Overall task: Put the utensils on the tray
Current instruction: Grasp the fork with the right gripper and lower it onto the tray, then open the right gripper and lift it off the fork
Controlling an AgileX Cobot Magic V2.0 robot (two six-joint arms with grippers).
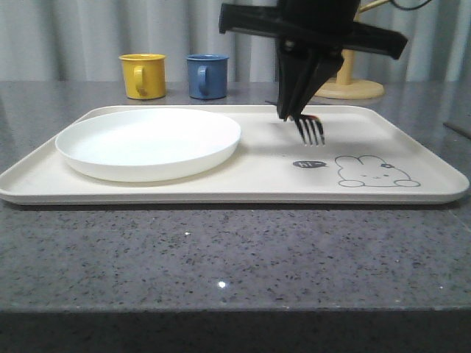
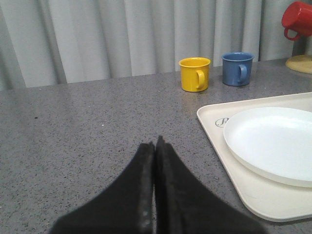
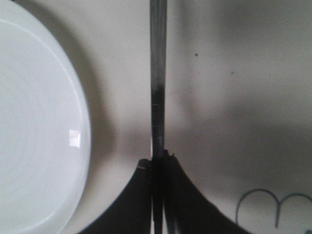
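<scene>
we see the right gripper (image 1: 300, 114) over the far middle of the tray (image 1: 412, 197), its fingers pinching the fork (image 1: 312, 132) by the handle. the fork hangs tines down toward the near side, just above the tray floor; we cannot tell whether the tine tips touch it. in the right wrist view the fork handle (image 3: 157, 83) runs as a thin dark strip straight out from between the clamped fingers (image 3: 175, 195), with the plate (image 3: 34, 126) rim beside it and a bit of the bunny drawing (image 3: 273, 209) near the gripper. the round white plate (image 1: 147, 143) lies flat on the left half of the tray, apart from the fork. the bunny drawing (image 1: 375, 173) sits on the tray's near right part. the tray rests on the grey speckled table (image 1: 221, 272). the left gripper (image 2: 155, 146) is over bare table left of the tray, its two fingers pressed together with nothing between them. behind the tray stand a yellow mug (image 1: 143, 75) and a blue mug (image 1: 207, 76), side by side, not touching. a red mug (image 2: 297, 18) hangs on a wooden stand (image 1: 353, 87) at far right.
</scene>
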